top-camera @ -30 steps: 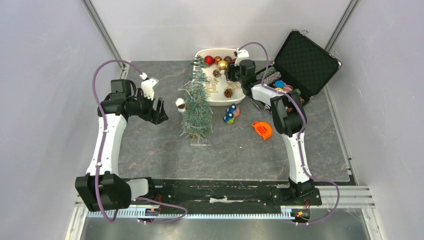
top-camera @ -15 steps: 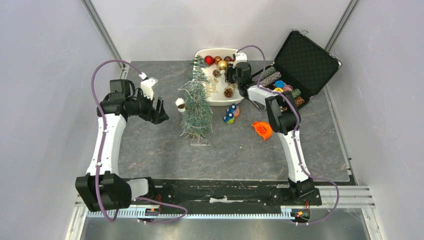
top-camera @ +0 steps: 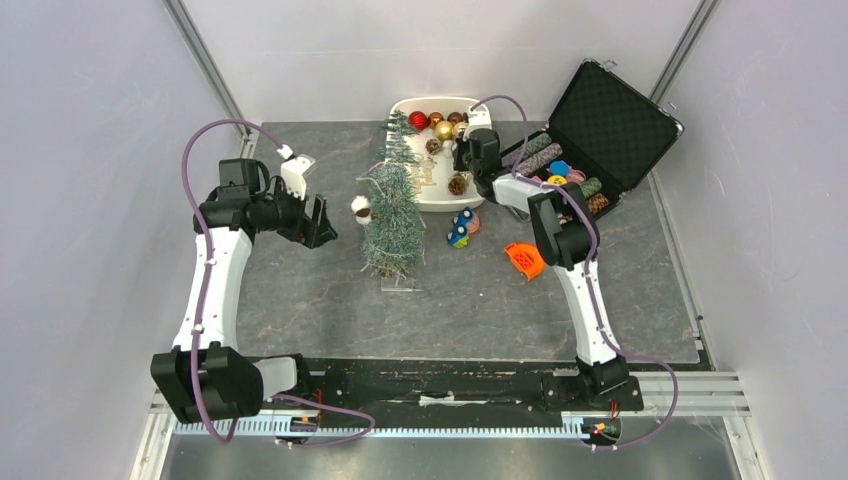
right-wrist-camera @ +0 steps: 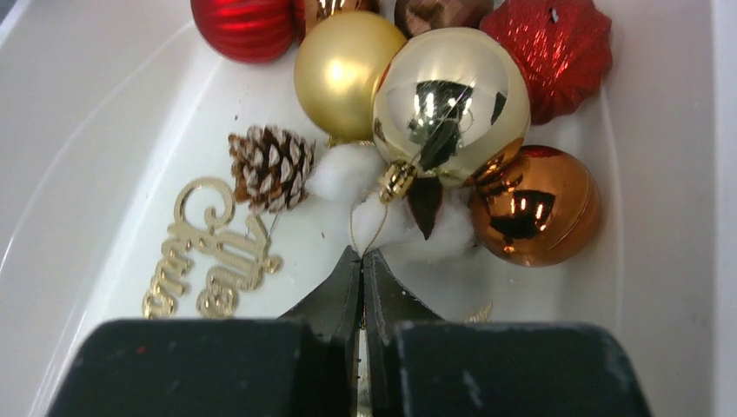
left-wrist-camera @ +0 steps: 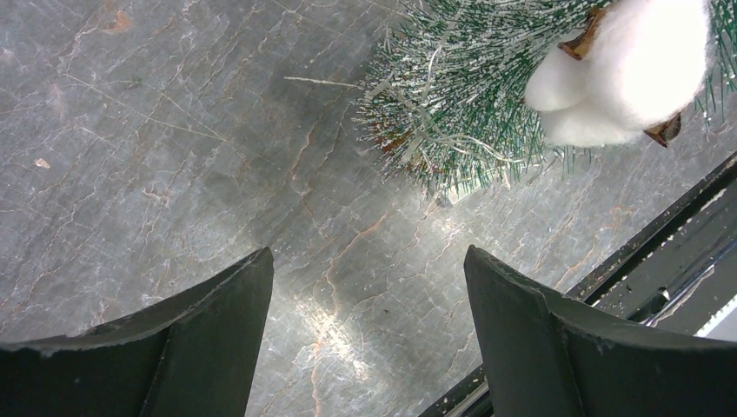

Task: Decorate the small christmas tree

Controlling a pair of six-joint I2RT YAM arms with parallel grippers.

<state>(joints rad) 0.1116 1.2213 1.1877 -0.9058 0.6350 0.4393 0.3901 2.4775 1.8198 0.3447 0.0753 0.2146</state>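
Right wrist view: the right gripper [right-wrist-camera: 361, 256] has its fingers pressed together on the thin loop [right-wrist-camera: 369, 228] of a shiny gold bauble [right-wrist-camera: 450, 106], inside the white tray [right-wrist-camera: 104, 130] at the far side of the table [top-camera: 480, 300]. The left gripper [left-wrist-camera: 367, 256] hangs spread wide, holding nothing, left of the small christmas tree [top-camera: 392, 215], which stands upright just near of the tray with a cotton ball [left-wrist-camera: 626, 69] on its left side.

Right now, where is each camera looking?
Top external: above and behind, looking down at the table; left arm, right arm show.
Left wrist: faces the small christmas tree and cotton puff; left gripper open.
Right wrist: looks into the white tub; right gripper shut on string of shiny gold bauble.
Shared: top and left wrist see the tree.
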